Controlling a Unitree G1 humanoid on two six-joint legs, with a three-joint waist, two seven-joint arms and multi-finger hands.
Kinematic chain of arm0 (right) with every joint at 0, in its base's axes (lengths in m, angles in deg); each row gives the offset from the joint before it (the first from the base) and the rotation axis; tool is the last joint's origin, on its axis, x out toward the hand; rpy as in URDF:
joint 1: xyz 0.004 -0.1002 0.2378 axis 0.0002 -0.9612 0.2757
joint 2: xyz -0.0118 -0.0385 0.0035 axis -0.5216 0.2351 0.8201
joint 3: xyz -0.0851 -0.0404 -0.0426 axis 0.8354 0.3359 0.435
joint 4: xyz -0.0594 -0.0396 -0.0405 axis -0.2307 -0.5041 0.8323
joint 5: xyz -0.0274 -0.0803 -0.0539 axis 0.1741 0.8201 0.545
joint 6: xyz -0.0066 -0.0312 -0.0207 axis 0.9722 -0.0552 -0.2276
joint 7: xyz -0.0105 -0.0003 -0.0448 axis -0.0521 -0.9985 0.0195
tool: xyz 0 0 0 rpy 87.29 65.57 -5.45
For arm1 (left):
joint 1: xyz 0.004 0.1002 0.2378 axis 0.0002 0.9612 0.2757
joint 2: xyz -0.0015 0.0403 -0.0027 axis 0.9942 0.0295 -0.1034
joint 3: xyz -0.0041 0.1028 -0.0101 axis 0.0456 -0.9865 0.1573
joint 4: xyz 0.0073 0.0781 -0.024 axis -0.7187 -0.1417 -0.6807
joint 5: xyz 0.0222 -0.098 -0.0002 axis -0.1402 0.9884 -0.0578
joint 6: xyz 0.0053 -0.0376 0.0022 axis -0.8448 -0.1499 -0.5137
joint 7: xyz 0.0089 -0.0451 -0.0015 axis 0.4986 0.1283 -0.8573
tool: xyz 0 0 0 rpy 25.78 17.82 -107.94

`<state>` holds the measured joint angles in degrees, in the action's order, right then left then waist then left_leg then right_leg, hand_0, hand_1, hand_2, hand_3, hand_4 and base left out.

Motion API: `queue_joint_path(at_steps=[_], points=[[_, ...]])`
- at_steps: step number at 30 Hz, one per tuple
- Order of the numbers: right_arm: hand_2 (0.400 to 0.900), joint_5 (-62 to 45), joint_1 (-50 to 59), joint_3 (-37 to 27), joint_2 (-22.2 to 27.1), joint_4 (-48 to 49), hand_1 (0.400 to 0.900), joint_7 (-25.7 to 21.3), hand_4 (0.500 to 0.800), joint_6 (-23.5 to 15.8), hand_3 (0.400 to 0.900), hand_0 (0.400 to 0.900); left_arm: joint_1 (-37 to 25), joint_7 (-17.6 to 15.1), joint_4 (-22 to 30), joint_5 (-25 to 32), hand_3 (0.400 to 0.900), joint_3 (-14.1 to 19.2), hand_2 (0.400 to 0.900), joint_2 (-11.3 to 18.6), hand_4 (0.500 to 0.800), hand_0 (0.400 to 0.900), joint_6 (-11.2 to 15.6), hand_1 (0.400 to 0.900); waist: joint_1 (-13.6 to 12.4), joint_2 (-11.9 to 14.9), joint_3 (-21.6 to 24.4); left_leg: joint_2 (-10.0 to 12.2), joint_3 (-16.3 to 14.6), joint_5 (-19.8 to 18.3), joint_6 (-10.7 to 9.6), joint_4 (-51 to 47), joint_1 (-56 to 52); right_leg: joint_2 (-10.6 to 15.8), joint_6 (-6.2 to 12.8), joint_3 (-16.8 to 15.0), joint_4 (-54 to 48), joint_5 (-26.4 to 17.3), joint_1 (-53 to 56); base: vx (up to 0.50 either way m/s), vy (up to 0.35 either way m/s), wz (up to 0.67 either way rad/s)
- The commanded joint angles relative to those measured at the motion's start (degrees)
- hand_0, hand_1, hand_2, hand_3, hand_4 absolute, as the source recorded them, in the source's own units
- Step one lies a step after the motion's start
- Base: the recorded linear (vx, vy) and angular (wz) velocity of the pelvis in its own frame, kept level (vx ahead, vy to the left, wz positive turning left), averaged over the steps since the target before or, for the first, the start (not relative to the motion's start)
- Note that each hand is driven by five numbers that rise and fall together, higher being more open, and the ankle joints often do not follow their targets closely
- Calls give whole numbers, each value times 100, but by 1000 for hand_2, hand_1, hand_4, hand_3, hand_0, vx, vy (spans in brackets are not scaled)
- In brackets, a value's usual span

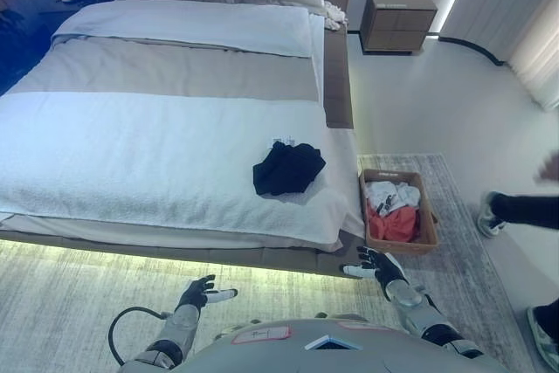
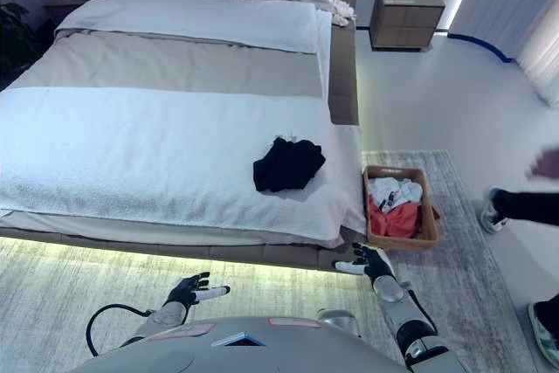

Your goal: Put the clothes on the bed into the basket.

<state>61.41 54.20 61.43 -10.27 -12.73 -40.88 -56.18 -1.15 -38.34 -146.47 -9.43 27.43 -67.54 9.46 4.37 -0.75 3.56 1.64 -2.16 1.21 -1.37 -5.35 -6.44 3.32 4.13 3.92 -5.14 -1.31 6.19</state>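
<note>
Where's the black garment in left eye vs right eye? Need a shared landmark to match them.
Left eye view: black garment lies on the white blanket near the bed's right edge, just right of centre.
Right eye view: same spot, at centre.
Shared landmark: the basket on the rug, right of the bed, lower right of the garment.

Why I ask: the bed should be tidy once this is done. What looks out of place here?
A crumpled black garment lies on the white blanket near the bed's right edge, not yet in the basket, which already holds red and white clothes. Both hands, left and right, are open and empty.
</note>
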Motion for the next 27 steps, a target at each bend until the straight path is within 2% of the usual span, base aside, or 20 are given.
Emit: queue_joint_path(at_steps=[1, 3, 8, 27], points=[[900, 169, 266, 98, -22, -50, 900, -149, 800, -321, 900, 900, -264, -234, 160, 247, 900, 189, 900, 75, 800, 900, 200, 900, -152, 363, 281, -291, 153, -169, -6, 35, 346, 7, 107, -219, 14, 187, -120, 0, 0, 0], [900, 153, 271, 95, -33, -35, 900, -169, 800, -311, 900, 900, -275, -155, 362, 344, 900, 139, 900, 53, 800, 900, 248, 900, -147, 362, 286, -280, 156, -169, -13, 35, 337, 2, 105, -212, 14, 192, -109, 0, 0, 0], [900, 142, 256, 94, -3, -10, 900, -125, 800, -305, 900, 900, -298, -39, 318, 147, 900, -79, 900, 51, 800, 900, 221, 900, -111, 350, 292, -256, 162, -167, -22, 35, 337, -23, 85, -217, 14, 205, -113, 0, 0, 0], [900, 80, 255, 61, 46, 31, 900, -91, 800, -297, 900, 900, -328, -25, 83, 116, 900, -28, 900, 52, 800, 900, 155, 900, -95, 344, 274, -212, 227, -173, -63, 35, 330, -57, 39, -175, 14, 256, -87, 5, -8, 2]])
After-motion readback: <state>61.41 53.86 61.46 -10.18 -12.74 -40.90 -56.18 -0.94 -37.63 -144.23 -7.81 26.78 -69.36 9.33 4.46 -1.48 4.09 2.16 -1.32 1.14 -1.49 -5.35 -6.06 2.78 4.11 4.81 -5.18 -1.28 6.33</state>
